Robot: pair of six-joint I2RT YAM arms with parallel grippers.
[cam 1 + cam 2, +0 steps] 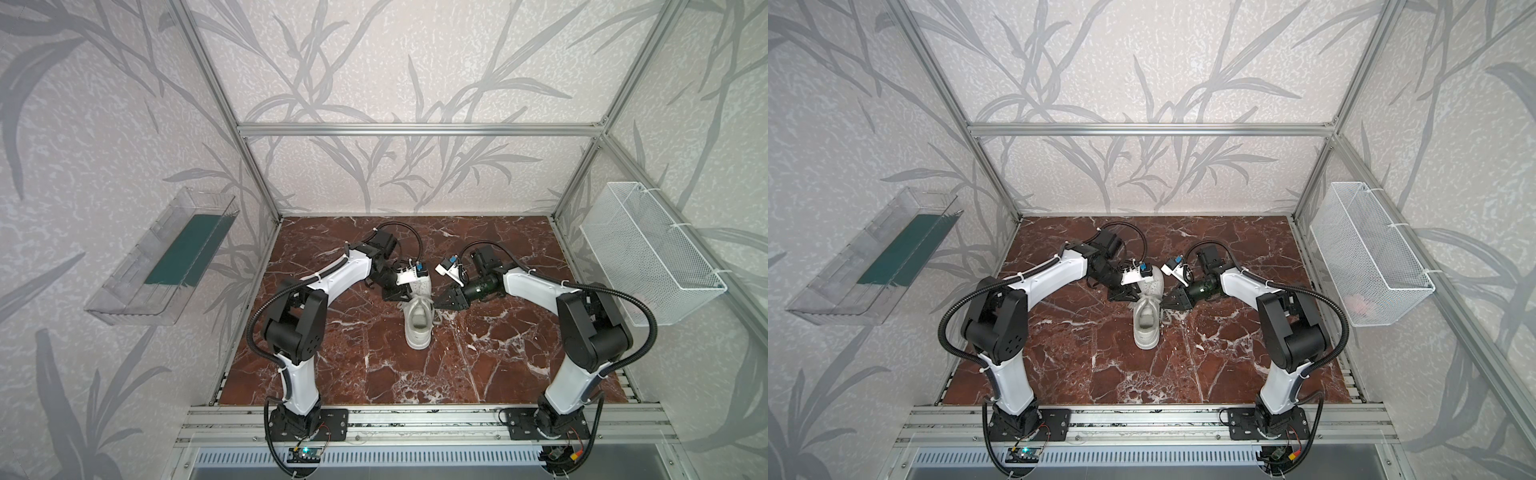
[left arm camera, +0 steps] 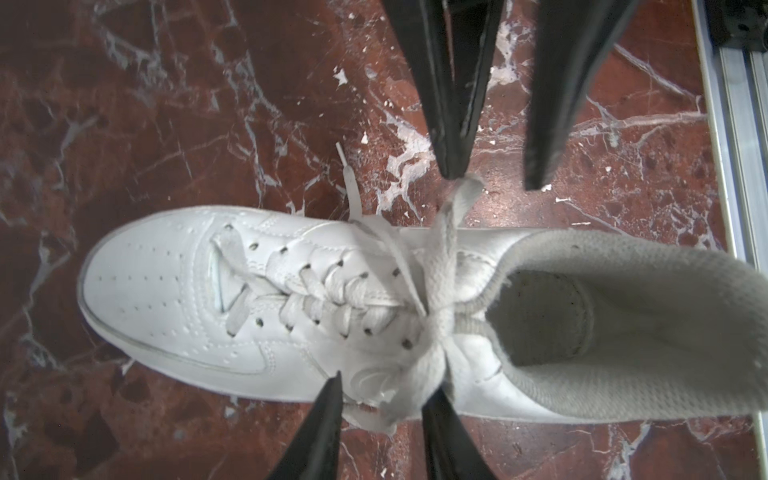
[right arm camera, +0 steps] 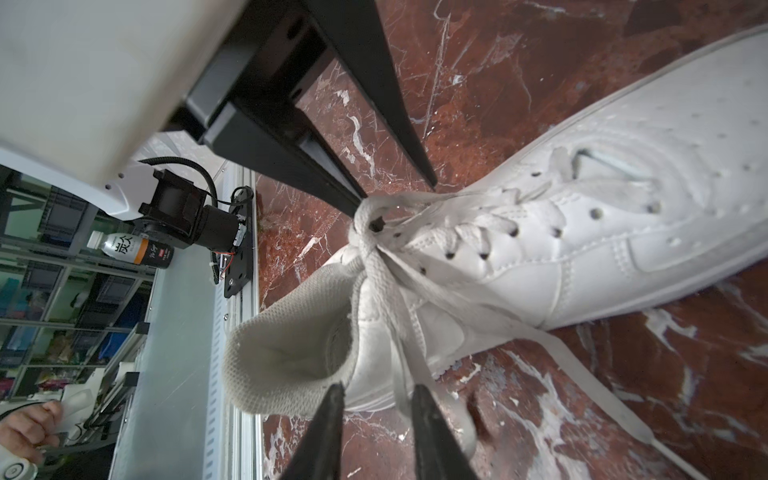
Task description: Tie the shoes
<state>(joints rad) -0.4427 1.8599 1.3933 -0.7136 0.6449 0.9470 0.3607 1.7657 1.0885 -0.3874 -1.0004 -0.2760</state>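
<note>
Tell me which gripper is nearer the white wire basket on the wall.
Right. The right gripper sits on the sneaker's basket-facing side, with the wire basket further out; the left gripper is beyond the sneaker, on its opposite side.

Lab robot cell: aluminium frame (image 1: 415, 129), wallpapered panels (image 1: 374, 62), storage racks (image 3: 50, 266) beyond.
</note>
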